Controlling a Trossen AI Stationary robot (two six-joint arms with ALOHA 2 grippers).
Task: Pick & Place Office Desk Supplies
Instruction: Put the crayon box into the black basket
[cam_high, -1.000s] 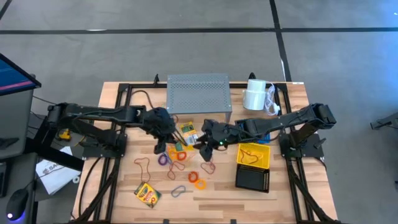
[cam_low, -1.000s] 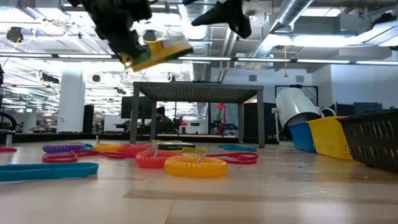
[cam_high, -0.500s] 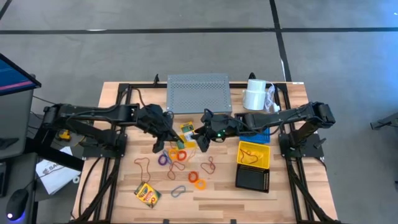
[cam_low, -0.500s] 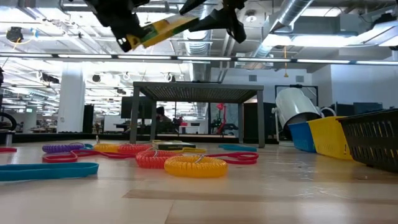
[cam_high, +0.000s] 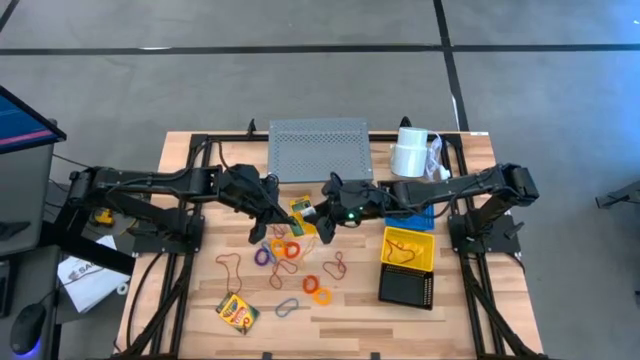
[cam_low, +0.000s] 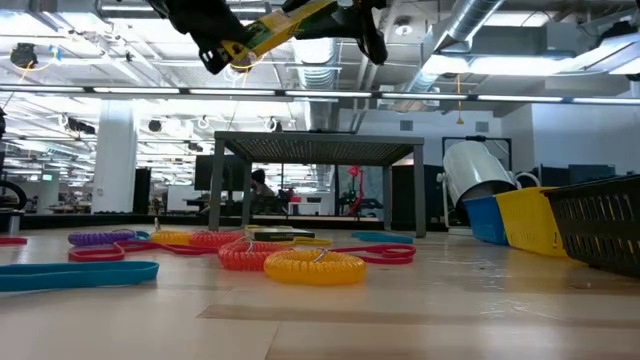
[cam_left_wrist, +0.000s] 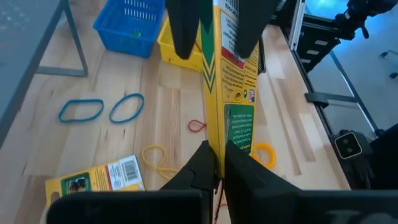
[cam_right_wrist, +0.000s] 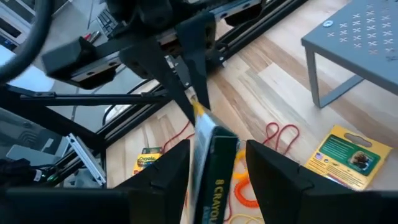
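- The step in hand looks like a mid-air handover: the left claw (cam_left_wrist: 216, 163) is clamped shut on one end of a yellow-green crayon box (cam_left_wrist: 227, 81), held up off the worktop (cam_high: 350, 300) in front of the grey perforated shelf (cam_high: 320, 148).
- The right claw (cam_right_wrist: 211, 158) has its fingers (cam_right_wrist: 273, 168) either side of the box's other end, apart and not clearly pressing on it; I cannot tell whether it has contact.
- The box's long axis runs from one claw to the other, roughly along the worktop's width; in the low view it tilts, the right arm's end higher.
- Next, by my judgement, the right claw must close firmly on its end before the left lets go, then carry the box toward the yellow basket (cam_high: 408, 249) on its side.
- A second crayon box (cam_high: 237, 312) lies flat near the front edge, among coloured loops (cam_high: 318, 293).
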